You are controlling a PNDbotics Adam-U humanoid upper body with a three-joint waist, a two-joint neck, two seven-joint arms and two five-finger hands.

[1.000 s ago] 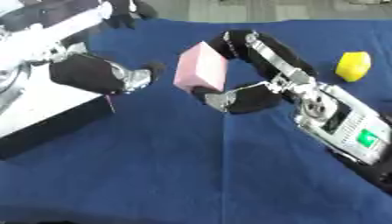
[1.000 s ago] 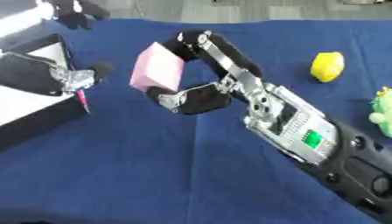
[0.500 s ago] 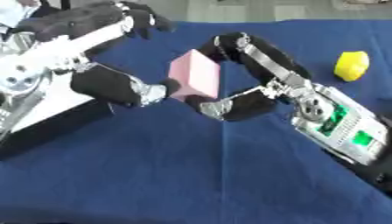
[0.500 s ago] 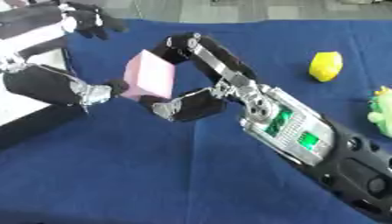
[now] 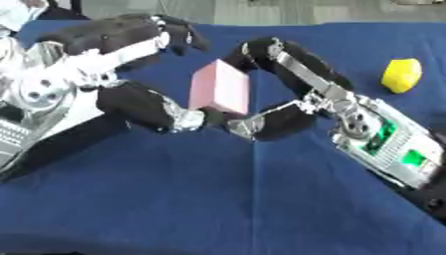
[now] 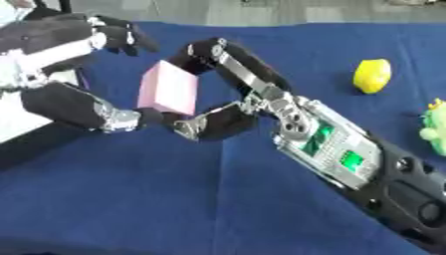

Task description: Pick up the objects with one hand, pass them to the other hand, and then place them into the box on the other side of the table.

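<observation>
A pink block (image 5: 219, 92) hangs above the blue table, pinched by my right hand (image 5: 335, 107). Its fingers curl over the block's top right edge and its thumb (image 5: 261, 125) presses from below. My left hand (image 5: 69, 74) comes in from the left, spread wide. Its fingers (image 5: 170, 35) reach above and behind the block, and its thumb (image 5: 178, 118) sits at the block's lower left corner, close to the right thumb. I cannot tell whether the left hand touches the block. The white box (image 6: 10, 119) at the left edge is mostly hidden behind the left arm.
A yellow rounded object (image 5: 400, 75) lies on the blue cloth (image 5: 218, 199) at the far right. A green toy (image 6: 433, 124) shows at the right edge. The box's dark side wall (image 6: 35, 147) runs along the left.
My left hand has swung right and spread around the pink block, its thumb now at the block's lower corner. The right hand has carried the block slightly left towards it.
</observation>
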